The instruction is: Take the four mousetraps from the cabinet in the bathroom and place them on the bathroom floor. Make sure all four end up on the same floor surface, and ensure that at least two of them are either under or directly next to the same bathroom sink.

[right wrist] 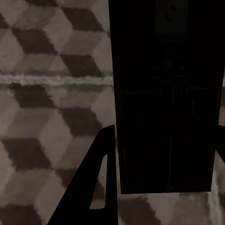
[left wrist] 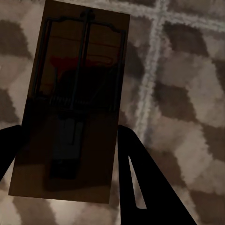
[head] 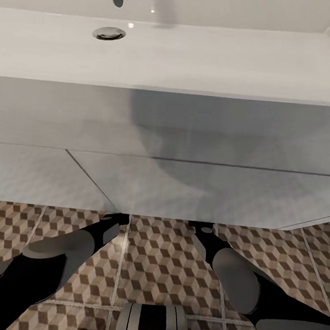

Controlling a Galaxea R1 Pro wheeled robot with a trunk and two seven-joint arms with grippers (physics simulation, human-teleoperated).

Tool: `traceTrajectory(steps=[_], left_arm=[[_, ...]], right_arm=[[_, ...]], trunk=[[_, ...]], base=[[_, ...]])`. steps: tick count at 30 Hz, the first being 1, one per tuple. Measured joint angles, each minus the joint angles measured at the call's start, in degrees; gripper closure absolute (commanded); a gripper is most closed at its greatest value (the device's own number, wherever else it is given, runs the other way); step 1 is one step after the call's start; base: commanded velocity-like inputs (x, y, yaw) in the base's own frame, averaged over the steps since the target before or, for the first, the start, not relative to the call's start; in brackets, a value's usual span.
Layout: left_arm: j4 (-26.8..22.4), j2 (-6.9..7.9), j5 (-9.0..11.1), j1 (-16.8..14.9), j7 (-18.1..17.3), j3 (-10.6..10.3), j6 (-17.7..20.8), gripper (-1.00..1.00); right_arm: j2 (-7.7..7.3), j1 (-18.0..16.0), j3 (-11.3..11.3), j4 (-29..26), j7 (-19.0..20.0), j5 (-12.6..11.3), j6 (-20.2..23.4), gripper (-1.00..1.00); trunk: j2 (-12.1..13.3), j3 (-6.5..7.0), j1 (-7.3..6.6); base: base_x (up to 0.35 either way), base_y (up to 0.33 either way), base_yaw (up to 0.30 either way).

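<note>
Mousetrap [left wrist: 70, 108] clamped between left hand [left wrist: 70, 154] fingers.

arms [head: 53, 255]: grey shells, black joints | fingers [left wrist: 140, 187]: black, slotted

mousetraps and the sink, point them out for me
left mousetrap [left wrist: 70, 117], left wrist view, middle of its wooden board between the jaws
right mousetrap [right wrist: 166, 108], right wrist view, middle of its dark board
sink [head: 187, 132], head view, its flat white front
</note>
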Motion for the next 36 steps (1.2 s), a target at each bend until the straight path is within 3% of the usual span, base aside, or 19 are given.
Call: traceTrajectory(steps=[23,36], left_arm=[[-0.01,-0.19,0.08,-0.29,-0.02,0.11,-2.51,1.00],[-0.08,-0.47,0.13,-0.28,-0.11,0.09,-5.11,1.00]], right_arm=[[0.00,-0.01,0.00,0.03,0.00,0.00,-0.32,1.00],[0.00,-0.03,0.20,0.10,0.01,0.07,-3.46,1.00]], trunk=[[0.00,-0.01,0.00],[0.00,-0.01,0.00]], base=[[0.000,0.000,0.000],[0.000,0.000,0.000]])
